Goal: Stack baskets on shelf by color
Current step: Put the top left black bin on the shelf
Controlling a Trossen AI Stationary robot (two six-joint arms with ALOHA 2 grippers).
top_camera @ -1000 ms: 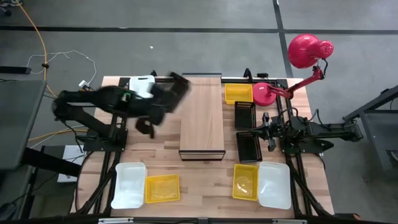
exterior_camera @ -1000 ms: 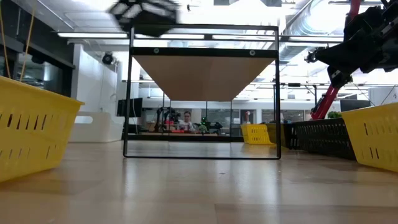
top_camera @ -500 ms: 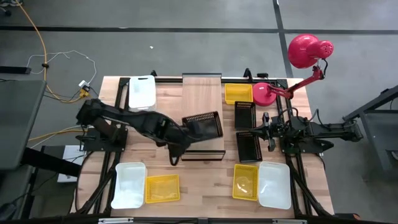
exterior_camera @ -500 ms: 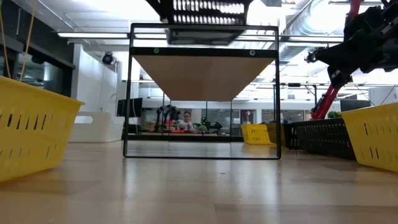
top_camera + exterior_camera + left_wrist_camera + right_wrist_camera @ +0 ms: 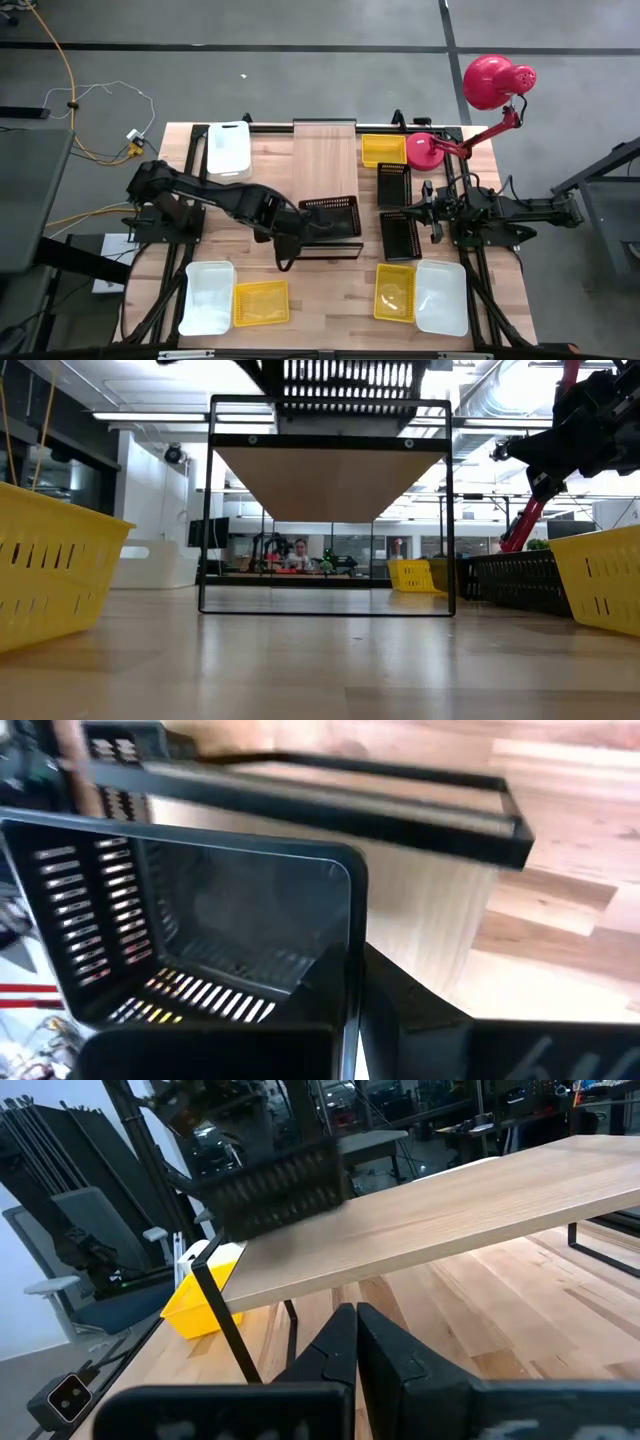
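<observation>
- Nearest the lower edge of the high view, two white baskets (image 5: pixel 208 297) (image 5: pixel 441 296) and two yellow baskets (image 5: pixel 260 302) (image 5: pixel 394 291) lie on the desk (image 5: pixel 330 290), untouched and yet to be sorted.
- Just below centre frame, a black basket (image 5: pixel 331 216) has been carried by the left gripper (image 5: pixel 300 222) from the upper-left part of the desk, swung across the shelf (image 5: pixel 324 165), and brought down over the shelf's near end within the last second.
- The left jaws are pressed together on the black basket's rim, as the left wrist view shows; from the low view the basket (image 5: pixel 345 382) appears to sit at or just above the shelf top, and contact cannot be confirmed.
- It is judged that the first placement is nearly done: release is still pending, and no stack has been started.
- At centre right, the right gripper (image 5: pixel 433 213) is parked between two further black baskets (image 5: pixel 392 184) (image 5: pixel 400 236), its jaws pressed together on nothing.
- Farthest, toward the top of the frame, a third white basket (image 5: pixel 228 149) and a third yellow basket (image 5: pixel 383 150) remain to be collected, beside a red lamp (image 5: pixel 487 84).
</observation>
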